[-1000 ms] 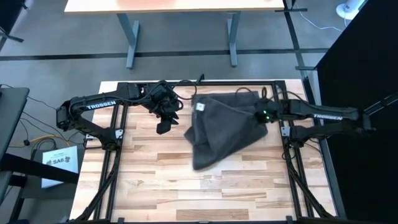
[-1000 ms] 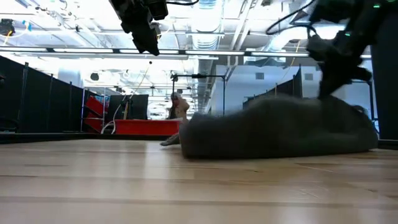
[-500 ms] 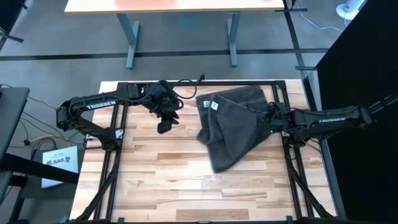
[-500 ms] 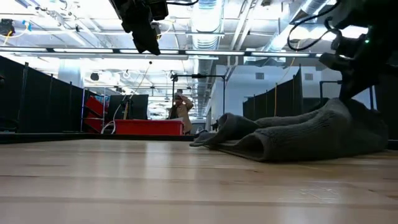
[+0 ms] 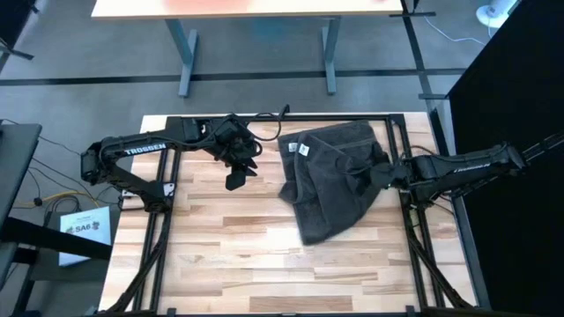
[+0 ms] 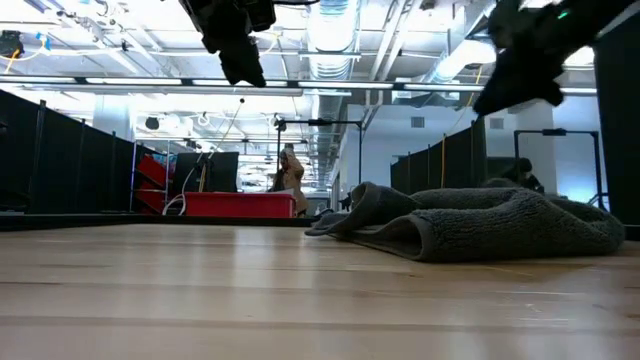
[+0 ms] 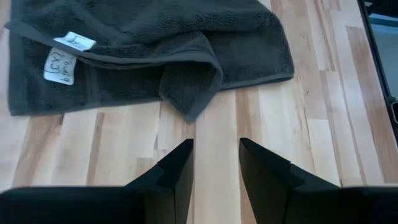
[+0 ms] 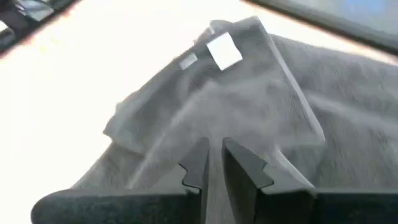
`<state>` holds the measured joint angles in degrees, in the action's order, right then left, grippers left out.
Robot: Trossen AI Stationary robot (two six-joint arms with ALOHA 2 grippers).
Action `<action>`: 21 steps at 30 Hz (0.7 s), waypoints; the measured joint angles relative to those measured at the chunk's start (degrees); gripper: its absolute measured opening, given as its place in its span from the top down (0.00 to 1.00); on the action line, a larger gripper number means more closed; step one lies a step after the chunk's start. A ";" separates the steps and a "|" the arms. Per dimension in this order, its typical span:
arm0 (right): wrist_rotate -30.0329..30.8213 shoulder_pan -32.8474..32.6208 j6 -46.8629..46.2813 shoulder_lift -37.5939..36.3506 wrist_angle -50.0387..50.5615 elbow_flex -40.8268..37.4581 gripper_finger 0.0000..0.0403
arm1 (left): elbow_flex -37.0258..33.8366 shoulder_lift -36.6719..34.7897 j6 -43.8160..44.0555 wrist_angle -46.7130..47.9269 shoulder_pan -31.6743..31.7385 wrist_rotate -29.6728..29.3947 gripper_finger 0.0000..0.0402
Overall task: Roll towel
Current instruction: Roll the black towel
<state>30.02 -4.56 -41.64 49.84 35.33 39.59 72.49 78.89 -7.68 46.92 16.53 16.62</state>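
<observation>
Operator, your towel (image 5: 330, 180) is lying crumpled and partly folded on the right half of the bench (image 5: 220, 255), its white tag (image 7: 61, 65) facing up near the far edge. Your right gripper (image 5: 374, 176) is raised well above the towel's right side, fingers (image 8: 198, 163) parted by a narrow gap and grasping nothing. Your left gripper (image 5: 236, 179) is waiting raised beside the towel's left edge, fingers (image 7: 177, 171) released over bare wood. A black frame (image 5: 264, 119) is bordering the bench. Beyond it, a second table (image 5: 256, 9) is standing on the floor.
</observation>
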 joint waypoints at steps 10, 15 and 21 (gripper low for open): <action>-34.48 30.71 21.65 15.34 -17.05 0.71 0.80 | 0.00 0.00 1.77 0.28 0.00 -0.07 0.72; -36.10 40.10 34.63 26.90 -14.31 8.46 0.70 | 0.00 0.00 2.99 0.31 0.00 -0.05 0.72; -37.42 45.07 46.60 43.48 -7.83 23.21 0.61 | 0.00 0.00 3.57 0.32 -0.01 -0.09 0.72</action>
<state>-7.40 40.51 4.96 93.32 27.50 62.80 72.49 78.89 -4.11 47.24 16.53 16.53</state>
